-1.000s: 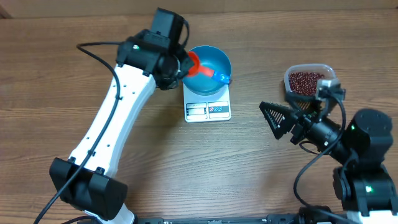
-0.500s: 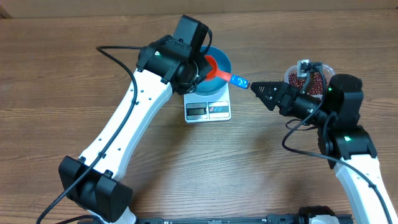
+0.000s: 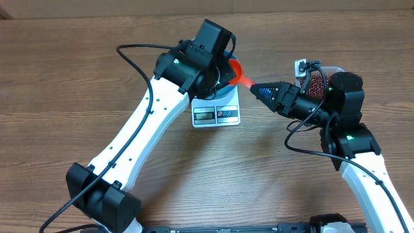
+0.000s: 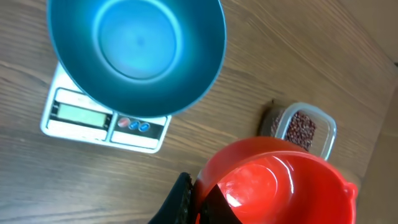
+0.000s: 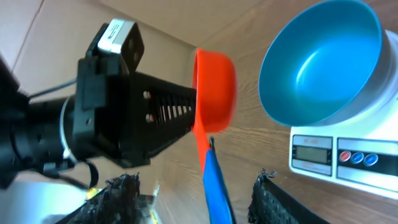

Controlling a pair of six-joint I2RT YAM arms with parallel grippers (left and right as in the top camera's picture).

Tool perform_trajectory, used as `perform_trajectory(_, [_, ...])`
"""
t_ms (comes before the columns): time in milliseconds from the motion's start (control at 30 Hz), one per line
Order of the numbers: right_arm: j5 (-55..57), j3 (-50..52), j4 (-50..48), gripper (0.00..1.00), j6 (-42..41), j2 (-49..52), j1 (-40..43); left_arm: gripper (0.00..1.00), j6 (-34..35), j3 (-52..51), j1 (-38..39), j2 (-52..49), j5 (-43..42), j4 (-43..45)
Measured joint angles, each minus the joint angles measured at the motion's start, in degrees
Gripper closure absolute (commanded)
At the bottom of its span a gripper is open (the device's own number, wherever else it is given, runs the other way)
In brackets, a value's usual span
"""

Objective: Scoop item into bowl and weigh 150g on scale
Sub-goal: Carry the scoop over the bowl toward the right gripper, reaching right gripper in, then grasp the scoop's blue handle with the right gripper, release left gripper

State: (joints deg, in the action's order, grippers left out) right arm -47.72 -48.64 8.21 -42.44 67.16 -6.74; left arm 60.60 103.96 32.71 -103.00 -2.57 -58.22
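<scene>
1. The beans (image 4: 303,127) are a maroon heap of tiny ovals in a clear plastic tub (image 4: 329,134) with rounded corners. The tub stands on the surface well to the right of the scale, and in the overhead view the right arm partly covers it.
2. The bowl (image 4: 137,43) is round and deep, its blue inside smooth and glossy. It sits on the scale (image 4: 102,124), a flat white rectangle. The bowl overhangs the scale's plate, leaving only the front strip in view, with a grey display, one red button and two blue ones.
3. A scoop (image 5: 214,87) hangs in the air between bowl and tub. Its cup is shiny orange-red plastic, and a thin blue handle (image 5: 214,180) points toward the right arm.
4. The left gripper (image 5: 186,115) has its long, black, slotted fingers together, clamped on the rim of the scoop's cup.
5. The right gripper (image 3: 259,89) has its fingers (image 5: 273,199) apart. They are dark with a rough texture, one on each side of the blue handle, with a gap showing on both sides.
6. Both arms have white shells with black joints. A black cable (image 3: 129,52) loops along the left arm.
7. The surface (image 3: 65,52) is brown wood-grain laminate, matte, with streaks running across it.
8. Past its edge, the right wrist view shows a pale tan board (image 5: 37,25), flat and plain.
</scene>
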Motion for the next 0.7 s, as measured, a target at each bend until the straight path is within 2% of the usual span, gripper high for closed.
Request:
perform_trajectory(300, [3.4,0.0,-0.2,0.50,-4.4,0.0,-0.1,0.96,2.5,0.0,1.4,0.0,-2.9,0.5])
perform_trajectory(700, [3.9,0.0,-3.1,0.67,-5.6,0.0,-0.1,0.96,3.1,0.0,2.3,0.0,-4.3,1.0])
